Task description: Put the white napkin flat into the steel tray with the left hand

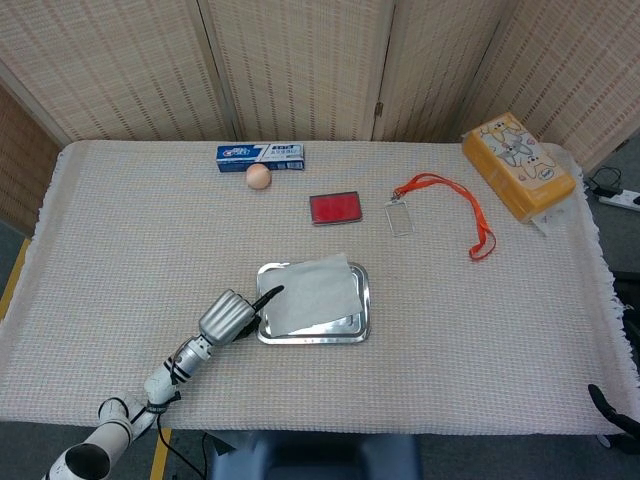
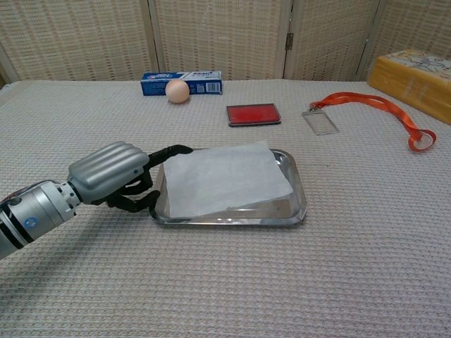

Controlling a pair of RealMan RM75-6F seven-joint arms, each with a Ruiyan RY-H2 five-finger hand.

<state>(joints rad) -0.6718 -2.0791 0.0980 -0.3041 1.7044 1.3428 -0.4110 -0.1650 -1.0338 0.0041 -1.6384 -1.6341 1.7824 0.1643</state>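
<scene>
The white napkin lies spread across the steel tray, near the table's middle front. Its right side rests on the tray's rim, slightly raised. My left hand hovers just off the tray's left edge. One finger stretches toward the napkin's far left corner and the others curl by the rim. Nothing is pinched in it. Only a dark tip of my right hand shows at the bottom right corner of the head view.
At the back lie a blue toothpaste box, an egg, a red case and an orange lanyard with a badge. A yellow box sits at the back right corner.
</scene>
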